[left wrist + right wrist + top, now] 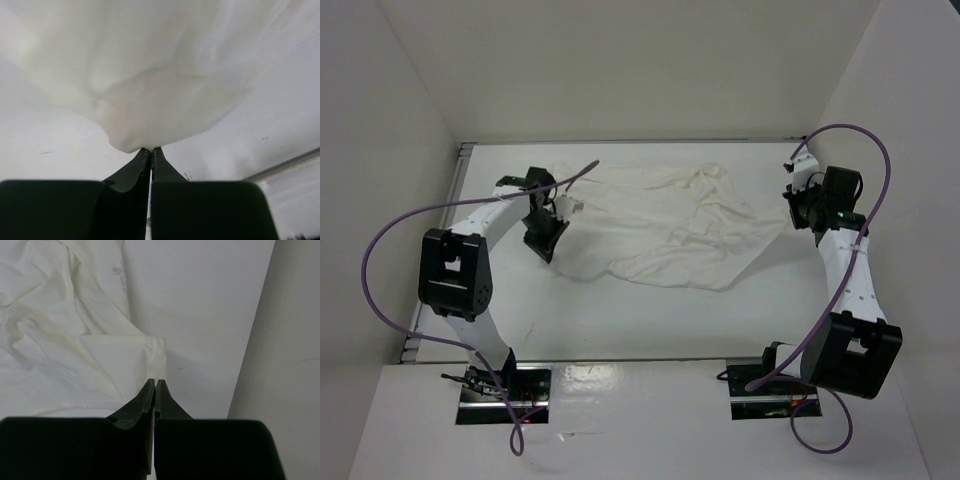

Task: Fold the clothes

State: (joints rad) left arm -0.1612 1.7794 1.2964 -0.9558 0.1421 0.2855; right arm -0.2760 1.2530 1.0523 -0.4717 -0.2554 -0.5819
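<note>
Jaws shut on both arms. From above: clothes (670, 225) spread wrinkled across the far middle of the table (620, 320); left gripper (546, 238) at the cloth's left edge, right gripper (802, 205) just beside its right edge, fingertips of both too small to make out. From the left wrist: black fingers pressed together, pinching a raised bunch of white fabric filling the upper frame; rest of the garment cut off. From the right wrist: fingers closed, tips meeting a sleeve-like hem corner; grip or mere touch impossible to tell.
</note>
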